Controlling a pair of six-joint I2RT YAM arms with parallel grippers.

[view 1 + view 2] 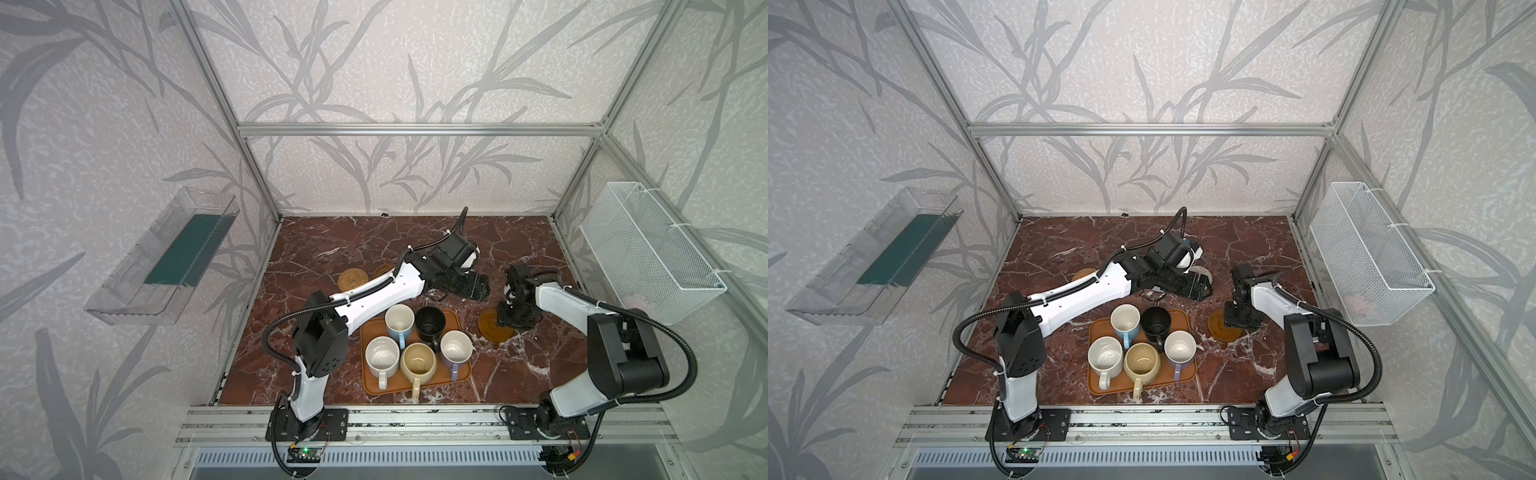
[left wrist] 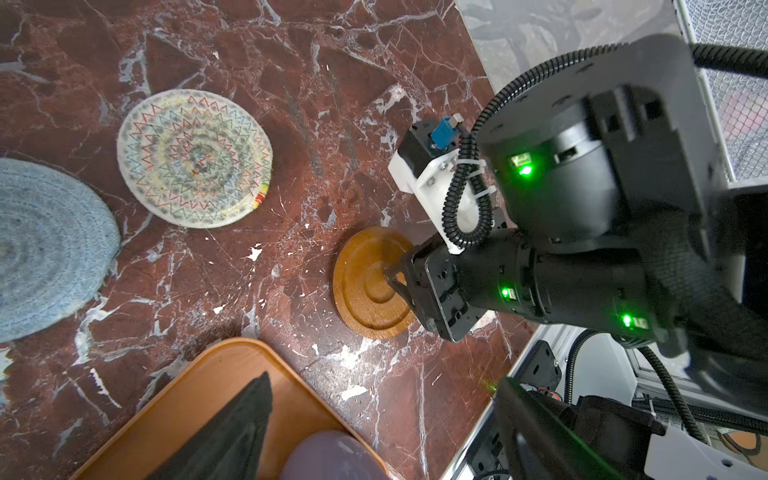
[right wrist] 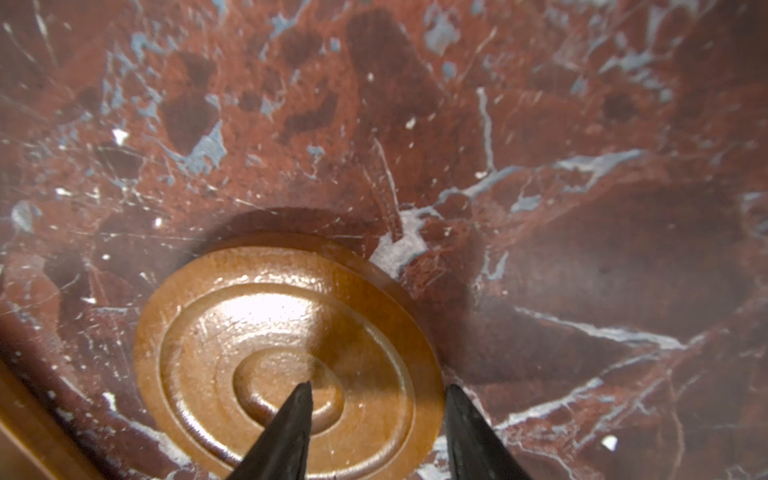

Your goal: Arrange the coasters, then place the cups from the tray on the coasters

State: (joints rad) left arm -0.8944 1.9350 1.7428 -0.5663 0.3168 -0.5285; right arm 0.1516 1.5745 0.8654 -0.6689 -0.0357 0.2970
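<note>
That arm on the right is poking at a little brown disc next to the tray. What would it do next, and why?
Probably finish pinching. The right hand straddles the edge of the glossy brown coaster, one fingertip over its centre and one just outside the rim, not yet squeezing. Closing would grip the edge so the coaster can be moved.

The right gripper (image 3: pixel 376 392) is showing only two dark fingertips in its wrist view — the rest is running off the picture's edge. One tip is lying over the brown coaster (image 3: pixel 249 328), the other just past its rim; whether they are pinching it cannot be told. In both top views the gripper's body is covering part of that coaster (image 1: pixel 490 326). The left gripper (image 1: pixel 478 289) is pointing away from the top cameras — its jaws are not showing. Beside them, the left arm is hiding most of the cream coaster (image 1: pixel 1200 272). The blue coaster (image 2: pixel 45 249) is being cut off by the picture's edge.
</note>
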